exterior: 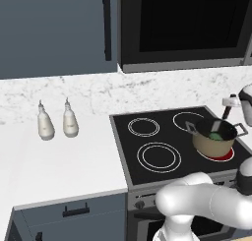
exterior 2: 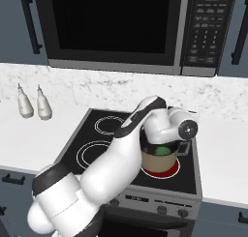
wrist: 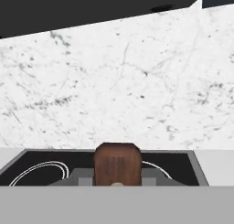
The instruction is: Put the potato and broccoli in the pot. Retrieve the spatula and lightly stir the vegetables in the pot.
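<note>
- Room: a white counter carries a black stove top with ringed burners; a marbled white backsplash rises behind; blue-grey cabinets and a dark microwave hang above.
- Counter, left base view: two white pointed-tip bottles stand side by side at 9 o'clock from the stove, well apart from it.
- The pot: tan, upright on the front right burner, whose ring glows red beneath it; grey side handles at its rim; in the right base view the pot sits just behind the white arm.
- The broccoli: a green patch inside the pot, seen also from the right base view; the potato cannot be made out in the dark interior.
- The spatula: its reddish-brown handle stands at 6 o'clock in the hand view, end-on and centred, with the stove top and backsplash beyond it.
- The gripper: the finger tips are hidden at the bottom edge, so whether the claw is spread or pinching the handle cannot be told; a small red-tipped piece shows by the arm at 12 o'clock from the pot.
</note>
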